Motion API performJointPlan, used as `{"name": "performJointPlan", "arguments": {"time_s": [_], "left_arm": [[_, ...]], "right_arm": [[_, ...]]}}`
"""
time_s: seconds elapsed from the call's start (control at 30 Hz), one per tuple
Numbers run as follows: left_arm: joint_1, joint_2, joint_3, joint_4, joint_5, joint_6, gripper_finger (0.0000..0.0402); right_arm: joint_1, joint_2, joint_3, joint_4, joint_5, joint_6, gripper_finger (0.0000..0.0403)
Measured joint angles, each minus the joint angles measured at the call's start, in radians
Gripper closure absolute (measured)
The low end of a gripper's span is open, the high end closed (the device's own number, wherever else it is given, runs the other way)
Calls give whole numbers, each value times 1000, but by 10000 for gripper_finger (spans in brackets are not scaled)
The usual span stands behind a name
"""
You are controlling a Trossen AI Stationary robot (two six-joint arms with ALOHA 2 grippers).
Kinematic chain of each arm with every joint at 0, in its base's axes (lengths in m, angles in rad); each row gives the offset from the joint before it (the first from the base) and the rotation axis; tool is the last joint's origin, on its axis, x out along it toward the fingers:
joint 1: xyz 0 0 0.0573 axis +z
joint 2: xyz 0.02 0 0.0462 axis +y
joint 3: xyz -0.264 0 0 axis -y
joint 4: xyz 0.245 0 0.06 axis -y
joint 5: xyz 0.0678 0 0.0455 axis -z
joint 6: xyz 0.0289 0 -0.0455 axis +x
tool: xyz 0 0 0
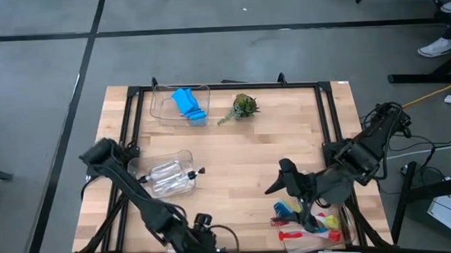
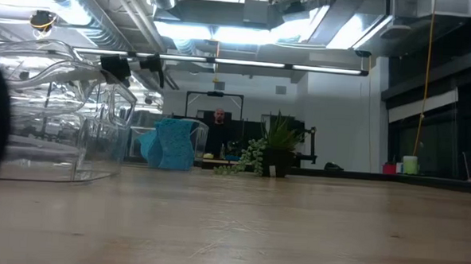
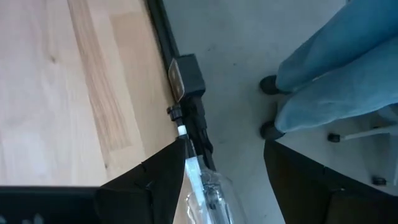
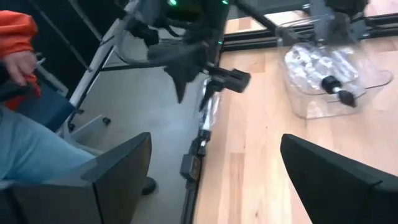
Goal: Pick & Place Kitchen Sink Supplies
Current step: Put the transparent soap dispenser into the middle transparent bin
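- left gripper part open above 1 pump bottle at the table's near edge, long axis looks in line with the fingers
- right gripper spread wide, empty, beside the brushes

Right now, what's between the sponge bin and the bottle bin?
Bare tabletop only, seen in the high view. Nothing lies between the sponge bin and the bottle bin; the plant stands off to one side.

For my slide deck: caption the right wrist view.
Left gripper is above a clear pump bottle at the table edge, beside a bin of bottles.
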State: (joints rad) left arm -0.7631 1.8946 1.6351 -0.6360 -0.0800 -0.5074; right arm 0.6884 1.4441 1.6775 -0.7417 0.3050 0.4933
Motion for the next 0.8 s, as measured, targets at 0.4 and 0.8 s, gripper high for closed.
{"name": "performJointPlan", "arguments": {"time_s": [0.4,0.8], "left_arm": [[11,206,111,-68,36,-115,173],[36,249,112,-90,48,-239,173]], "right_arm": [[72,3,0,-5,18,1,50],[96,54,0,-5,17,8,50]]}}
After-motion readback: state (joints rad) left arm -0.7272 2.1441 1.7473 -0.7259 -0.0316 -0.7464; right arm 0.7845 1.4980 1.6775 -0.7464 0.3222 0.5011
